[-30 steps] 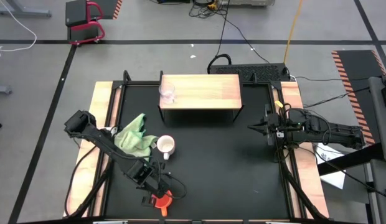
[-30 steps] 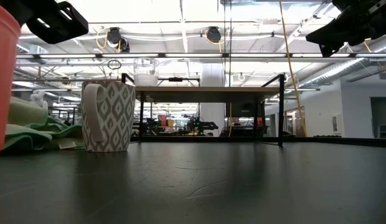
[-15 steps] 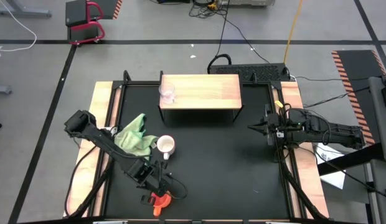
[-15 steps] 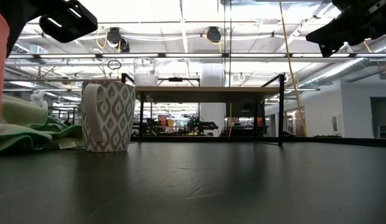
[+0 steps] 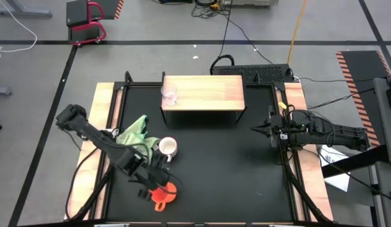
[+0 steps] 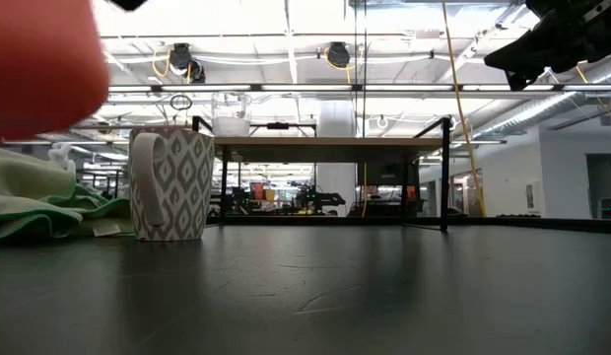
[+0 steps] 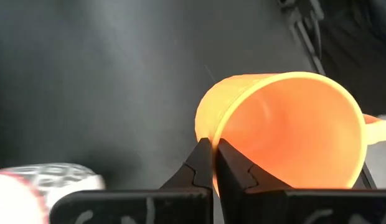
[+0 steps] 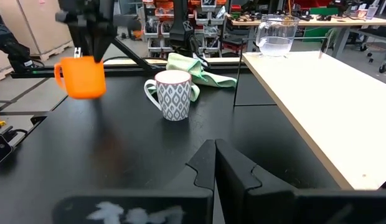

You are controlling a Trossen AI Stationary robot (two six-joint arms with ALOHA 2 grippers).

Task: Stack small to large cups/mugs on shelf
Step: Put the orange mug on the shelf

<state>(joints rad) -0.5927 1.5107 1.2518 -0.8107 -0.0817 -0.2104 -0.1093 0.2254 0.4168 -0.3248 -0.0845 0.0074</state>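
An orange mug (image 5: 163,193) with a handle hangs over the table's near left part, with my left gripper (image 7: 213,148) shut on it. A white patterned mug (image 5: 168,148) stands upright on the black table farther back, beside a green cloth (image 5: 137,137). A small clear glass cup (image 5: 169,94) stands on the left end of the wooden-topped shelf (image 5: 208,92) at the far middle. At the table's right side my right gripper (image 5: 258,130) stays shut and raised, touching nothing. My left gripper pinches the orange mug's rim (image 7: 208,134), with one finger inside the mug and one outside against its wall. The fingers come from above, slanting down. The mug (image 8: 84,76) hangs below them roughly upright, mouth up, clear of the table.
Light wooden strips (image 5: 105,107) run along the table's left and right sides. The shelf stands on thin black legs (image 6: 445,177) with open space beneath. Bare black tabletop (image 5: 214,170) lies between the mugs, the shelf and the right arm.
My left gripper has risen and drawn a little toward the table's far side, taking the orange mug with it. The mug stood on the table a second ago and now hangs clear above it.
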